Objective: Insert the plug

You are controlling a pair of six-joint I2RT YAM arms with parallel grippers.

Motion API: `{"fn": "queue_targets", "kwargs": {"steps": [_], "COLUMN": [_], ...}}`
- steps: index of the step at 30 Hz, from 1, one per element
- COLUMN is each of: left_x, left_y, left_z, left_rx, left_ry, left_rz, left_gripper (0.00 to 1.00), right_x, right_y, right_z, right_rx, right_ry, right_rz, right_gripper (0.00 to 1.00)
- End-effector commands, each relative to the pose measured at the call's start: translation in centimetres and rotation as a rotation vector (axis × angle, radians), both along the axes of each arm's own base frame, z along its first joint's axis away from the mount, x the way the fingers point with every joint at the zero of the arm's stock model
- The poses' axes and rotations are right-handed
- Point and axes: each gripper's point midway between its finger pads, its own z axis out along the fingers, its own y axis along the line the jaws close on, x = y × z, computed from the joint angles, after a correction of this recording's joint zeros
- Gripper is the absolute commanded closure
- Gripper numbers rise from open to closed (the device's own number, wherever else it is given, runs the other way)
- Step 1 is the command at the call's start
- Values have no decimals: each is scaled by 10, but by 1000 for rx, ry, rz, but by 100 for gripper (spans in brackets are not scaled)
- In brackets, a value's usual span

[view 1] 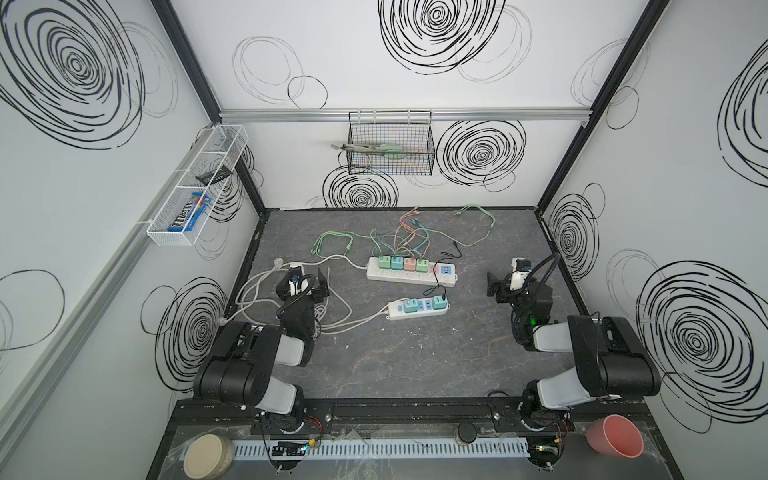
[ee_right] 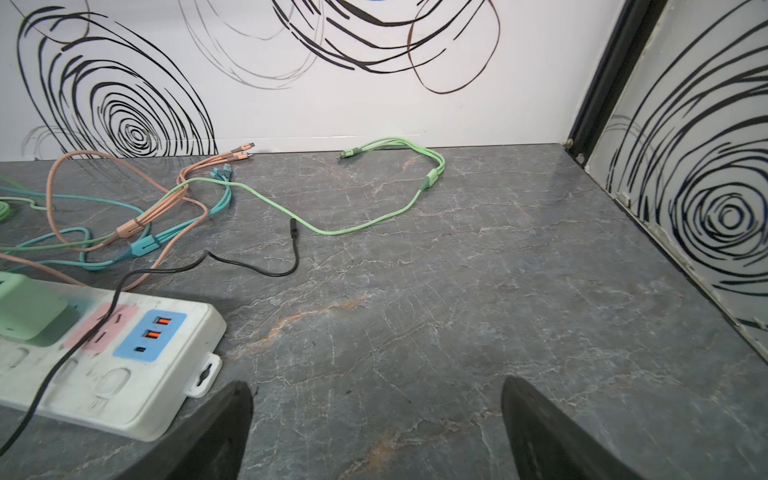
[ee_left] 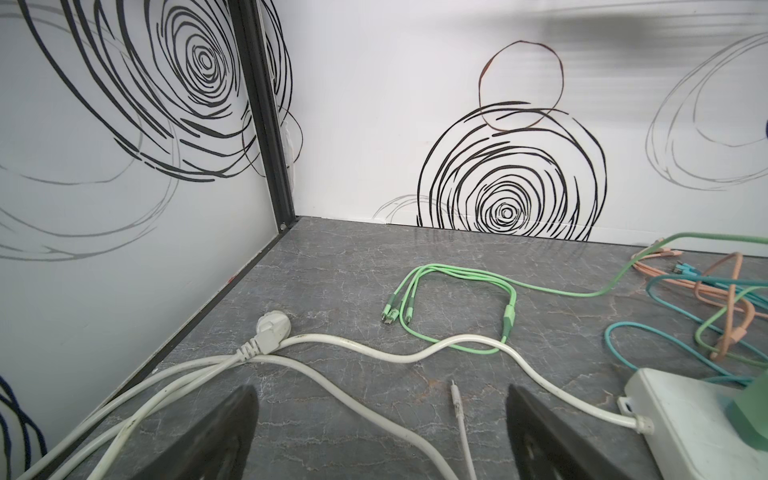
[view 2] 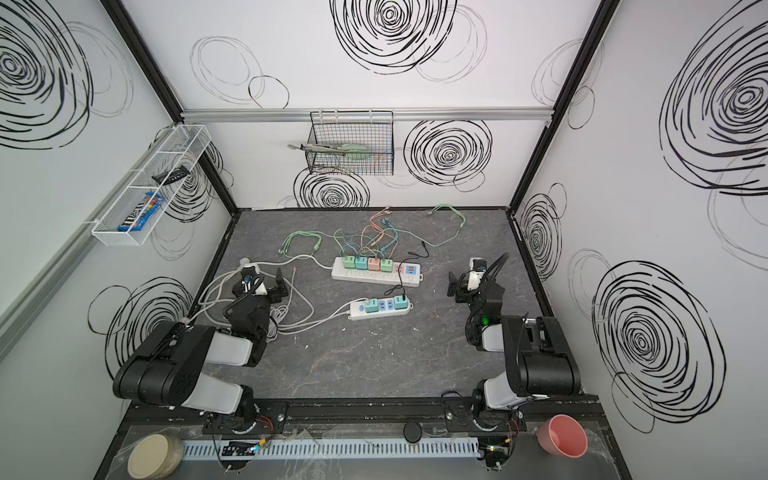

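The long power strip (view 1: 411,272) lay near the middle of the table (view 1: 415,365). The short power strip (view 1: 419,309) lay just in front of it. Four chargers (view 1: 395,262) sat in a row on the long one. A tangle of cables (view 1: 409,237) lay behind it, toward the back wall. The plug (view 1: 279,262) lay far to the left, near the left wall, with loose cords (view 1: 257,299) looped in front of it. The left gripper (ee_left: 380,399) hung over those cords, just right of the plug. The right gripper (ee_right: 376,395) hung to the right of both strips. A wire basket (view 1: 390,143) hung on the back wall. A cup (view 1: 615,436) lay at the front right.
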Motion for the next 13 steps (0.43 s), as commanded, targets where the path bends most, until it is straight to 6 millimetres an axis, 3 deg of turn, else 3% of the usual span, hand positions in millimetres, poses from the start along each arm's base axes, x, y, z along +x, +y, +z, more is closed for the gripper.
{"fn": "queue_targets", "kwargs": {"steps": [1, 13], "left_x": [-1, 2], "left_y": [0, -6], "left_z": [18, 16], "left_rx": [-4, 0], "left_ry": [-75, -68], "left_rz": [5, -49], "left_gripper": [4, 4], "right_x": [6, 6], "right_y": [-6, -6], "right_z": [13, 13], "right_rx": [-6, -6], "right_ry": [-36, -36], "right_rz": [-50, -51], "right_gripper": [3, 3]}}
